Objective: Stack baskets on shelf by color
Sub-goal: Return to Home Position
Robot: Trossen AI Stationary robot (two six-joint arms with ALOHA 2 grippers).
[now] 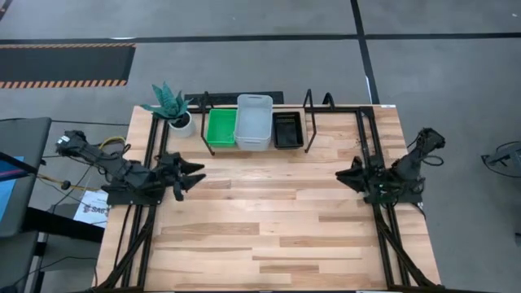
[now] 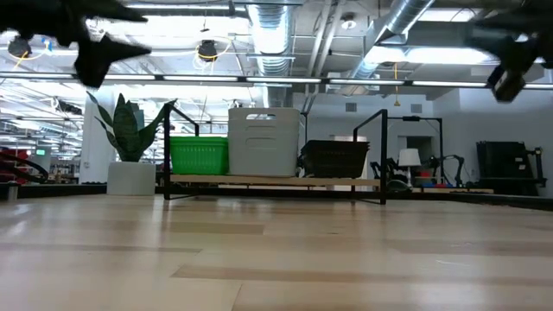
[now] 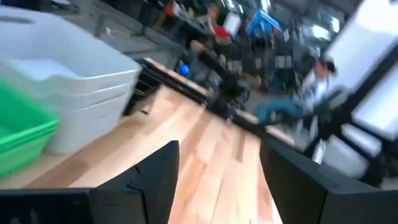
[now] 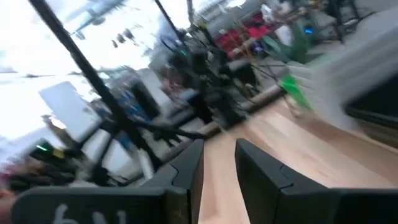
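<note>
The baskets stand in three stacks side by side on the shelf at the table's far edge. The green stack is on the left, the taller white stack in the middle, and the black stack on the right. They rest by their bottoms on the light board. My left gripper hovers open above the table's left side, nearer than the shelf and pointing right. My right gripper hovers mostly shut above the right side, pointing left. The left wrist view shows the white stack and the green stack beyond the open fingers.
A potted plant stands at the far left corner beside the shelf's black end loop. Bare wooden tabletop stretches between the two arms and toward the near edge. Black frame rails run along both table sides.
</note>
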